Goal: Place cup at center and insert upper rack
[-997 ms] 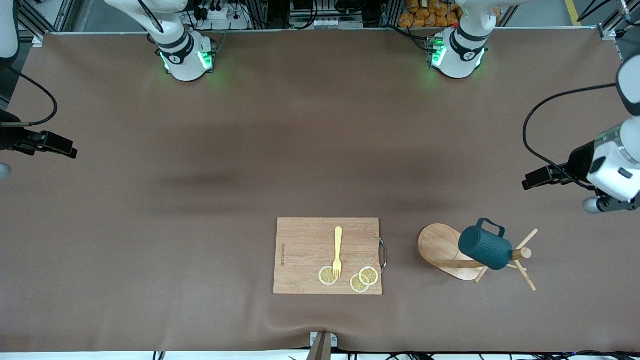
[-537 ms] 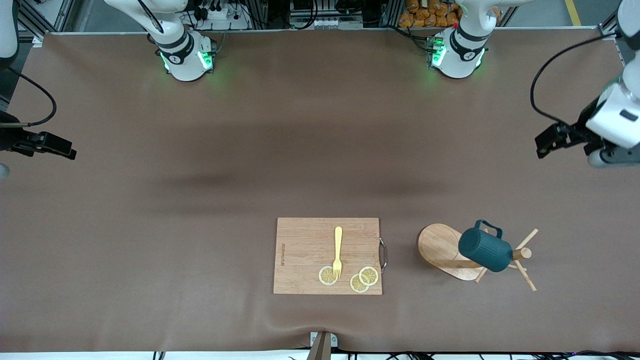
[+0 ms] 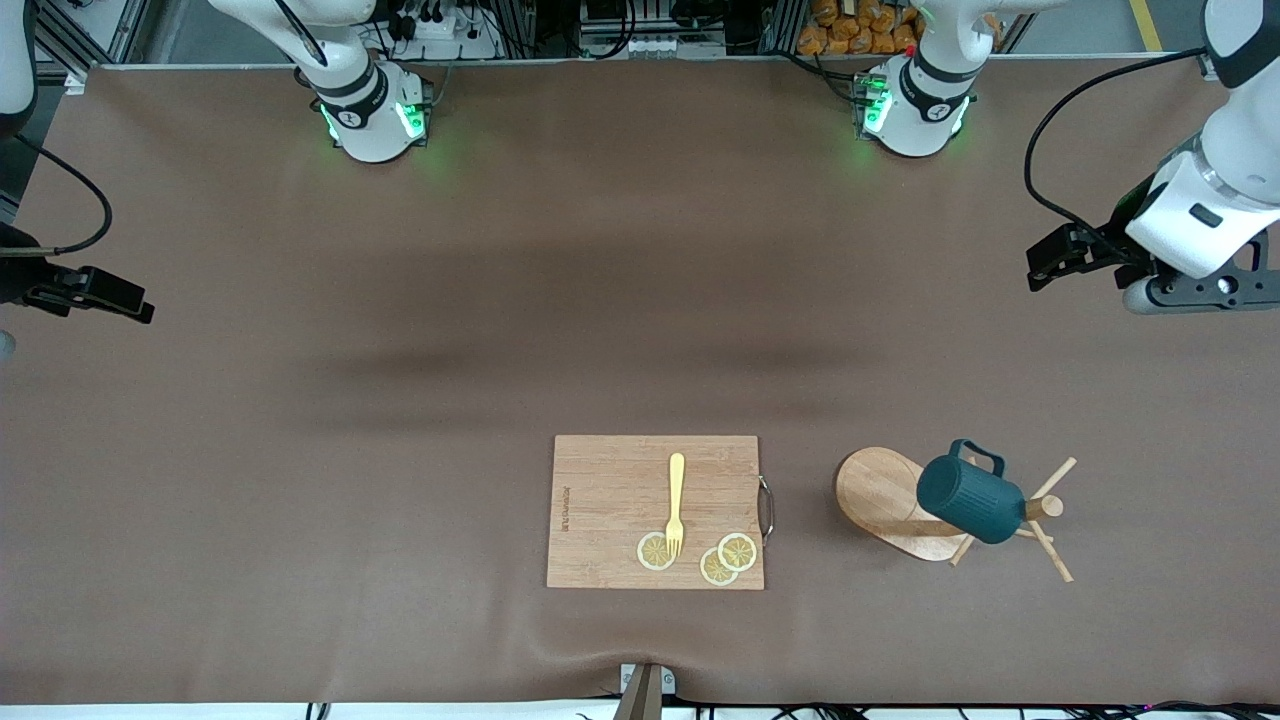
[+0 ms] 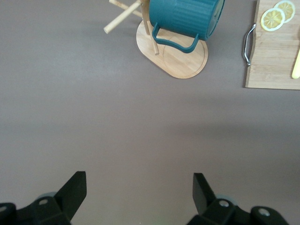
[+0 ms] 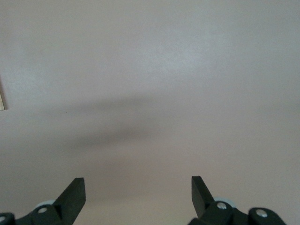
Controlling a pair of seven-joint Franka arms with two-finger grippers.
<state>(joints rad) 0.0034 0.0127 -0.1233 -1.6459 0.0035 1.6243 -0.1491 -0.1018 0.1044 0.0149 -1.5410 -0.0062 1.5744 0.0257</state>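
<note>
Cup: we see the small dark teal ribbed mug (image 3: 970, 498) hung tilted on the light-wood mug tree (image 3: 885, 500), at 3 o'clock of the rectangular wooden cutting board (image 3: 610, 510) on the brown worktop (image 3: 400, 400).
Left pincer (image 4: 138, 190): spread, empty, high over the worktop near the left arm's end.
Right pincer (image 5: 138, 187): spread, waiting over bare worktop.
Our advice: descend over the mug, pinch its rim or handle (image 4: 174, 41), lift along the peg's slant.

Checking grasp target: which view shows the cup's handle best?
Left wrist view: the cup hangs on the upper rack, handle loop fully open to camera. Front view shows the handle smaller, also as an open loop. Right wrist view shows only bare table.
</note>
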